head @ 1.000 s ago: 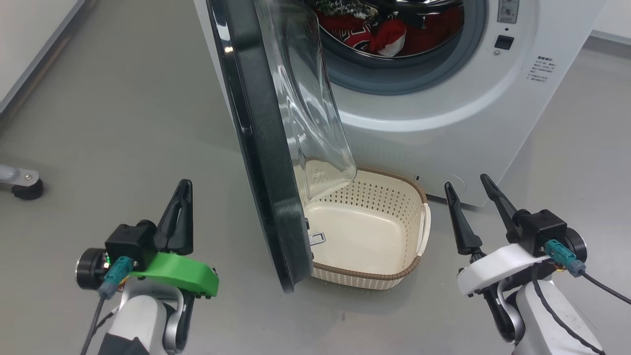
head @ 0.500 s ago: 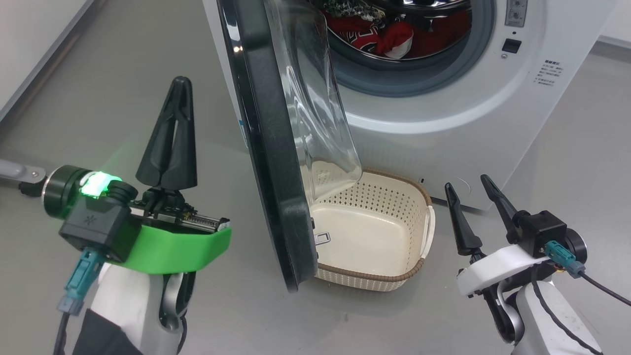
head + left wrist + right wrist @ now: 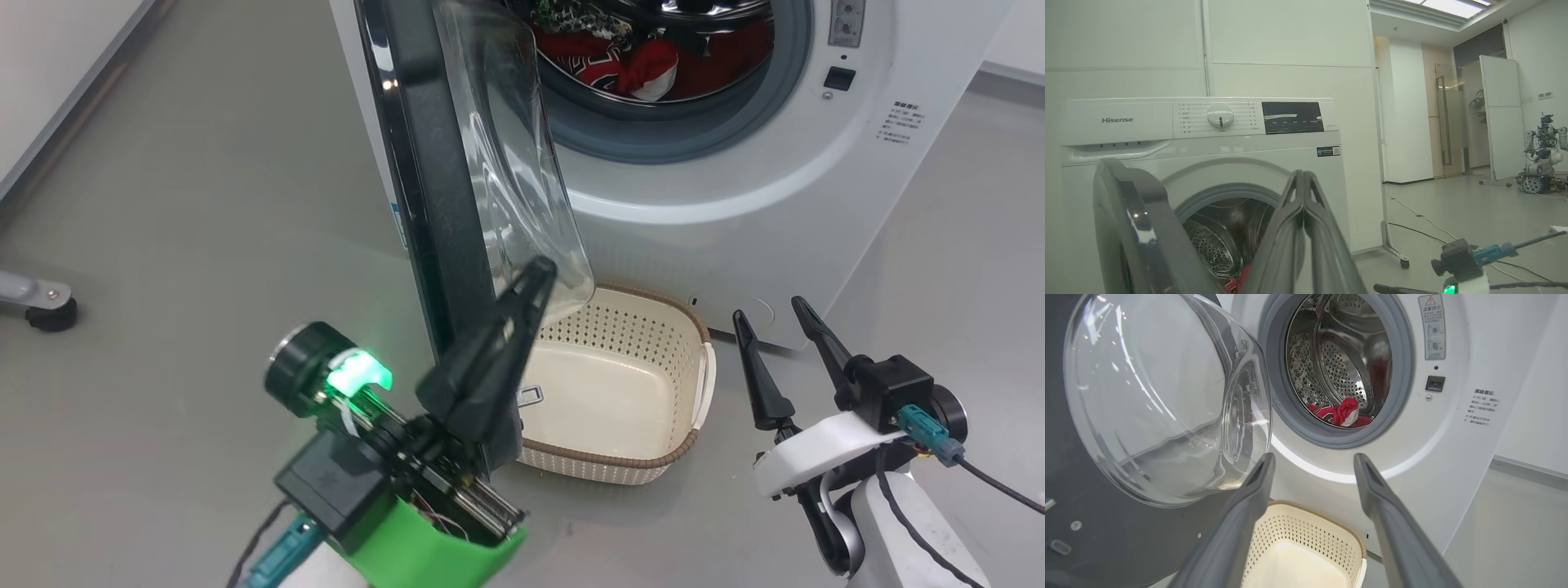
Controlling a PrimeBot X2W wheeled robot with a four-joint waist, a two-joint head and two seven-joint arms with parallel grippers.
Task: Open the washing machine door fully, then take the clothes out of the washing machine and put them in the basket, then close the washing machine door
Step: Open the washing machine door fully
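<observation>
The white washing machine [image 3: 735, 204] stands with its door [image 3: 433, 188] swung partway out, edge-on to the head view, its glass bowl [image 3: 1159, 400] bulging toward the drum. Red clothes [image 3: 637, 65] lie in the steel drum and also show in the right wrist view [image 3: 1343, 414]. The cream basket [image 3: 694, 384] sits on the floor below the opening, partly behind the door. My left gripper [image 3: 543, 265] is shut with nothing in it, its fingers slanting up across the door's lower rim; I cannot tell whether they touch it. My right gripper [image 3: 767, 309] hangs open right of the basket.
A grey caster foot [image 3: 45, 310] rests on the floor at far left. The left wrist view shows a cable [image 3: 1412, 216] on the floor, a white partition [image 3: 1500, 118] and another robot [image 3: 1541, 155] far off to the washer's right.
My left arm has swung right from beside the door's outer face to its lower edge, staying shut. The right arm has not moved. The head camera shifted slightly.
</observation>
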